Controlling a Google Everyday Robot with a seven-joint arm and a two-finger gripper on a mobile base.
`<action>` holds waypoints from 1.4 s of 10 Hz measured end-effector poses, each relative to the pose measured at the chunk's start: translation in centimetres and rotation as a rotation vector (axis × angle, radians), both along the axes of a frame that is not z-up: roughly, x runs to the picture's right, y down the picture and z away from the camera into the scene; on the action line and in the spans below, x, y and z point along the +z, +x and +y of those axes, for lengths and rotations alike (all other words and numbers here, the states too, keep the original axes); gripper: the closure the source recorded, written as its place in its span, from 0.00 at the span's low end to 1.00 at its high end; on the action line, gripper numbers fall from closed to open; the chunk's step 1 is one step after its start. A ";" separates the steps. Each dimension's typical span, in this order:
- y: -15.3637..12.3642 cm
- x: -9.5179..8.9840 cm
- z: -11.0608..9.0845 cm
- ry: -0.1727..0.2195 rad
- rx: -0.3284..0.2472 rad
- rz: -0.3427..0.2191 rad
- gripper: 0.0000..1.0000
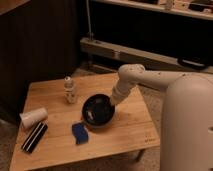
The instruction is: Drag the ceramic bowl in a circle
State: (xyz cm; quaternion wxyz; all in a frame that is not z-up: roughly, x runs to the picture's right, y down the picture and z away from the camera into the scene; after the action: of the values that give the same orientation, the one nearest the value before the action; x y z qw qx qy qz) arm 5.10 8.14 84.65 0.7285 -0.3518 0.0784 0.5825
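- Bowl (97, 111) at centre of frame, flat on table (131, 127), just right of bottle (70, 91) and just above sponge (79, 132).
- Gripper (113, 100) at bowl's upper-right rim, at end of arm reaching in from right of frame; touching rim or just over it, hard to say which.
- Open or clamped on rim: cannot tell.
- Step in hand, by judgement: drag itself, somewhere along the circle; share of loop done not readable here.
- Next move calls for firm contact at rim and a smooth curved sweep over bare wood, probably toward lower right of frame, the roomiest side.
- Calls also for care near sponge, almost touching bowl's lower-left edge, and near bottle, easily tipped.
- Cup (33, 118) on its side at left of frame, well apart from bowl; no obstacle.
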 end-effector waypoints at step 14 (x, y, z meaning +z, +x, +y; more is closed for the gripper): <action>11.8 8.3 0.1 -0.125 0.204 0.218 0.81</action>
State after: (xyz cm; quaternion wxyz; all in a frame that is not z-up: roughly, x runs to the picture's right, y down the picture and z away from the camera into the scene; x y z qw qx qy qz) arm 16.86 8.26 92.99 0.6294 -0.3373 0.1571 0.6822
